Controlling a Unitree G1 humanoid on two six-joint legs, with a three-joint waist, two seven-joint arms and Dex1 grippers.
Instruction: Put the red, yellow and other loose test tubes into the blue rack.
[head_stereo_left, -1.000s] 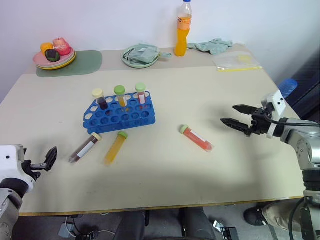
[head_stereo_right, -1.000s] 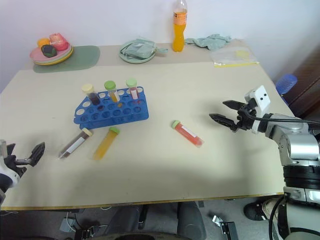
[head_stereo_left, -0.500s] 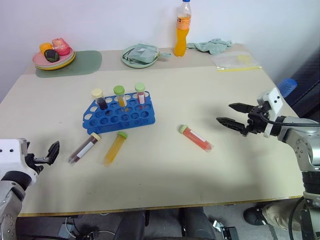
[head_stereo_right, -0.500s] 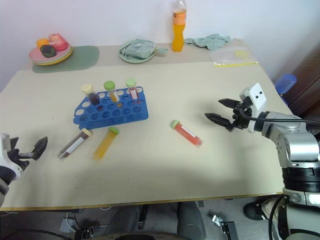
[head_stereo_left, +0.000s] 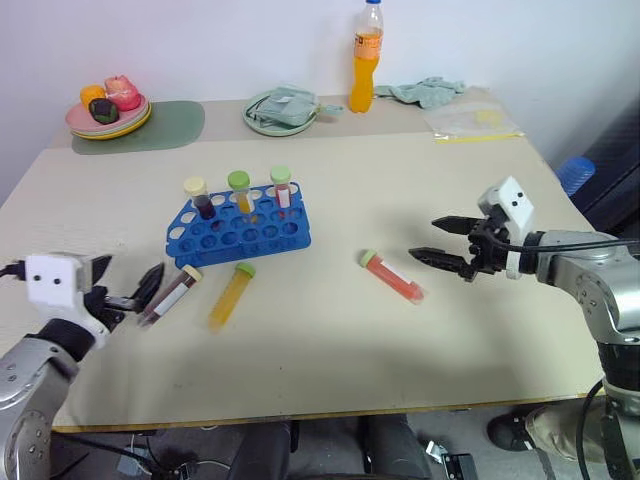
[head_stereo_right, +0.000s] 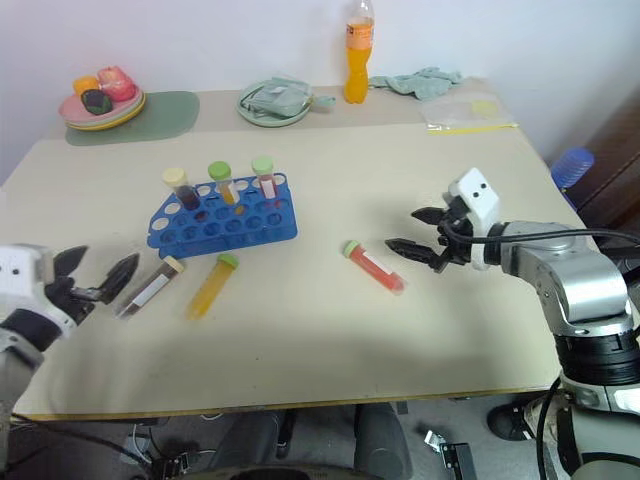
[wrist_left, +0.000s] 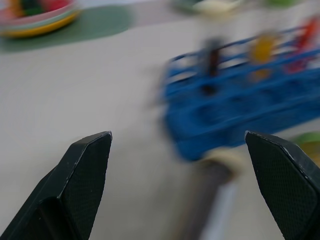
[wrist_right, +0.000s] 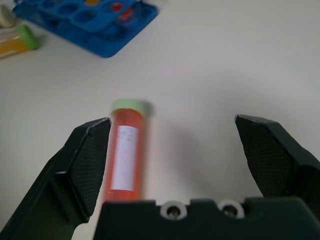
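Note:
The blue rack (head_stereo_left: 240, 228) stands left of the table's centre with three capped tubes upright in its back row. A dark tube (head_stereo_left: 170, 295) and a yellow tube (head_stereo_left: 231, 296) lie side by side in front of it. The red tube (head_stereo_left: 392, 276) lies alone to the right. My left gripper (head_stereo_left: 128, 275) is open and level, just left of the dark tube (wrist_left: 210, 200), facing the rack (wrist_left: 240, 105). My right gripper (head_stereo_left: 424, 238) is open, tilted down, its fingers just right of the red tube (wrist_right: 126, 155).
Along the far edge are a plate of fruit (head_stereo_left: 108, 112) on a green mat (head_stereo_left: 170, 125), a green plate with a cloth (head_stereo_left: 283, 108), an orange bottle (head_stereo_left: 366, 58), a crumpled cloth (head_stereo_left: 425, 92) and a plastic bag (head_stereo_left: 475, 122).
My left gripper has moved right and forward, up to the dark tube. My right gripper has moved left toward the red tube and tipped downward. Both stay open.

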